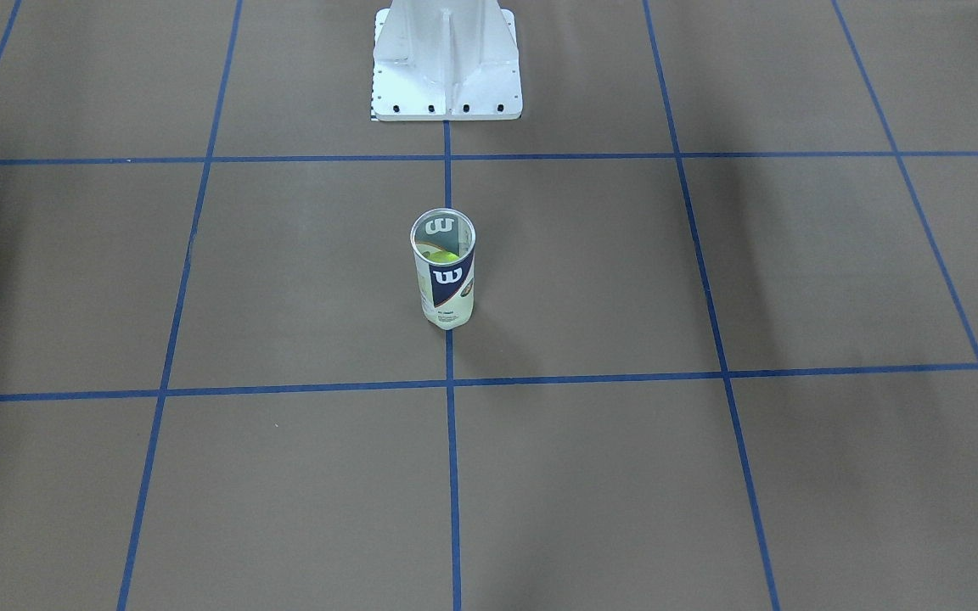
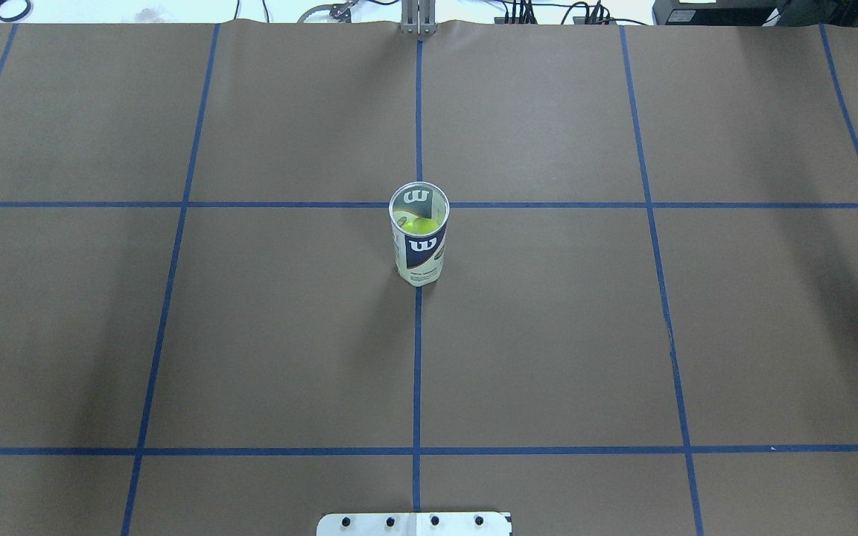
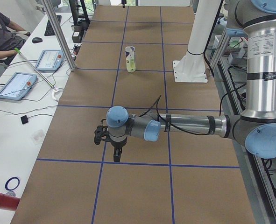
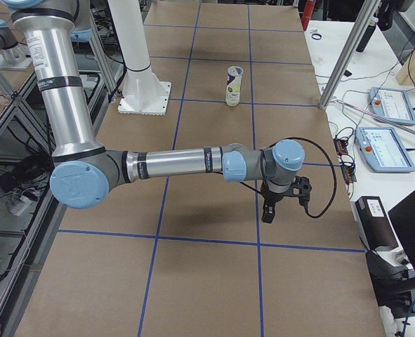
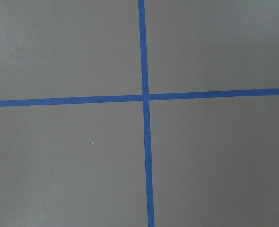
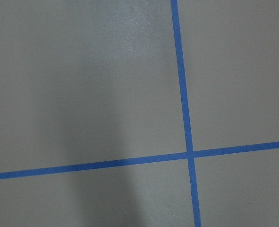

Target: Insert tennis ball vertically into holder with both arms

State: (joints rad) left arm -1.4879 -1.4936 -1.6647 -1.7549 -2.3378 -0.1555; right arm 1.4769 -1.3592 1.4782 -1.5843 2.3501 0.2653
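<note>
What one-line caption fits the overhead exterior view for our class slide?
Upright clear holder with a tennis ball inside, standing on a blue tape line of the brown table.

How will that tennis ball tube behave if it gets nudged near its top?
Probably tips easily: the holder stands upright, tall and narrow. Its clear plastic wall likely flexes when squeezed. The yellow ball inside may add weight.

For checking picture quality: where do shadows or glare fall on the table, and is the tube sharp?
Front-facing view: soft shadows on the table, darkest at the picture's left edge; the holder is sharp. Right wrist view: a dim band left of centre, a pale sheen above. Left wrist view: even light, crisp tape lines.
</note>
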